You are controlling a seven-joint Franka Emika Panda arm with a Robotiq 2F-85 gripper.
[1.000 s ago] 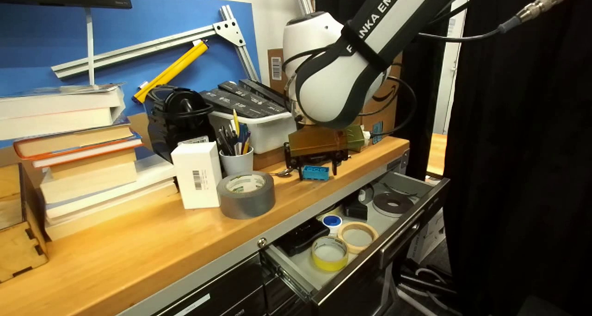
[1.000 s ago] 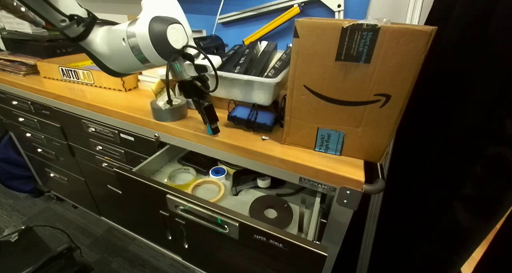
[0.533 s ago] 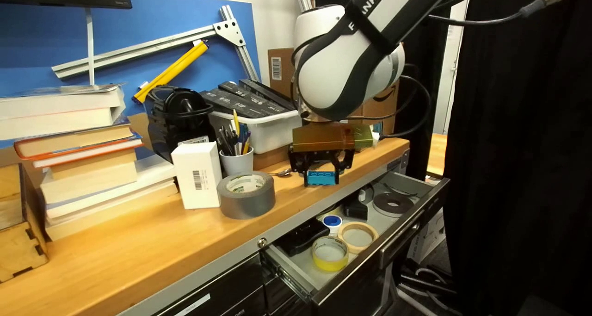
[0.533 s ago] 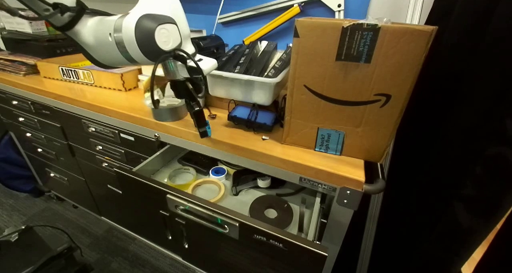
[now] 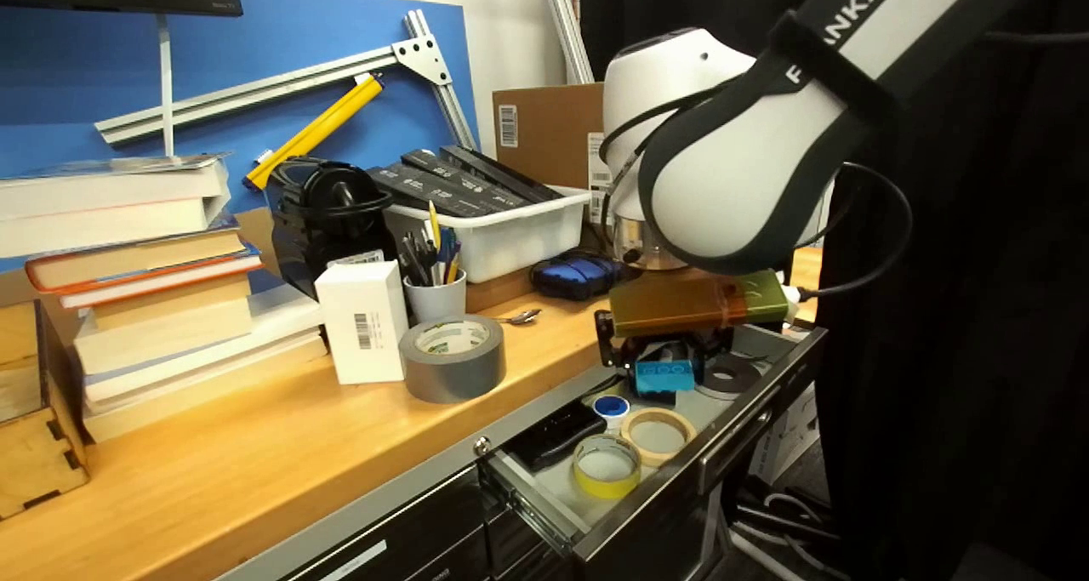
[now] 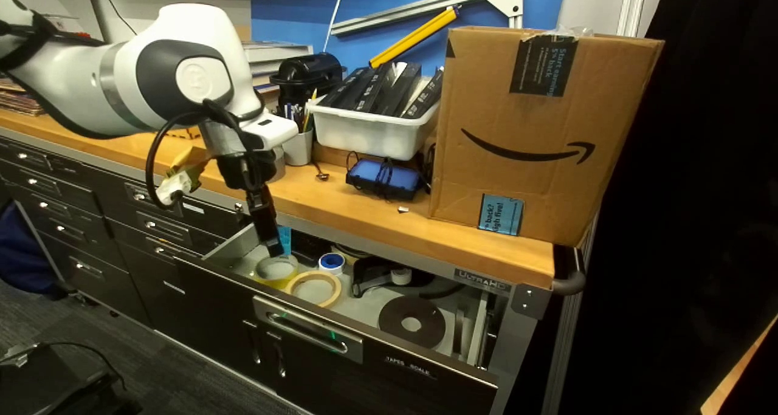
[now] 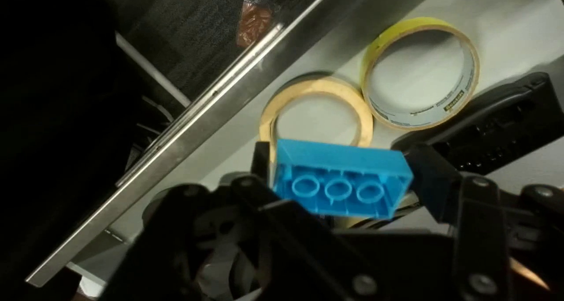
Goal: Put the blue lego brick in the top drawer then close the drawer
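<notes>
The blue lego brick [image 5: 665, 375] is between the fingertips of my gripper [image 7: 339, 173], its hollow underside facing the wrist camera. The gripper holds it above the open top drawer [image 5: 647, 530], apart from the drawer's contents. The brick also shows in an exterior view [image 6: 284, 240], partly behind a black finger. The top drawer has a dark front [image 6: 389, 357] and a pale interior, and stands pulled out. In the wrist view its metal rim [image 7: 220, 102] runs diagonally. The brick overlaps the tan tape ring in that view.
In the drawer lie a yellow tape roll [image 5: 607, 468], a tan tape ring [image 5: 658, 436], a blue and white spool [image 6: 331, 263], a tape dispenser [image 6: 380, 275], a dark tape ring [image 6: 412, 322] and a black device [image 7: 489, 124]. A grey tape roll [image 5: 453, 360] and cardboard box [image 6: 547, 135] stand on the bench.
My gripper has carried the blue brick from above the bench top outward and over the open drawer. The drawer and its contents have not moved.
</notes>
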